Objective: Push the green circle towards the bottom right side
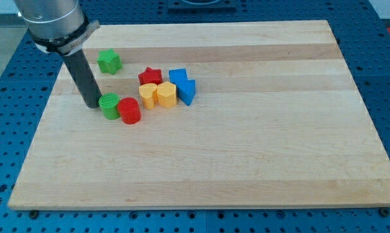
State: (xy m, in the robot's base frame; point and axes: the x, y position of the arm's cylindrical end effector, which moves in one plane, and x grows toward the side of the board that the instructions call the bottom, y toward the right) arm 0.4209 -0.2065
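Pressing against the green circle (108,105) at the board's upper left, my tip (91,103) touches its left edge; no jaws exist on this rod. You see the red cylinder (129,110) touching its right side, blocking the way. Steer slightly downward, keeping contact centred, so the circle slips below it

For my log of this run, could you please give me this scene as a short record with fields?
tip: my tip touches the green circle's left side
green circle: touches the red cylinder on its right
green star: alone, towards the view's top
cluster: red star, two yellow blocks, two blue blocks
surface: wooden board
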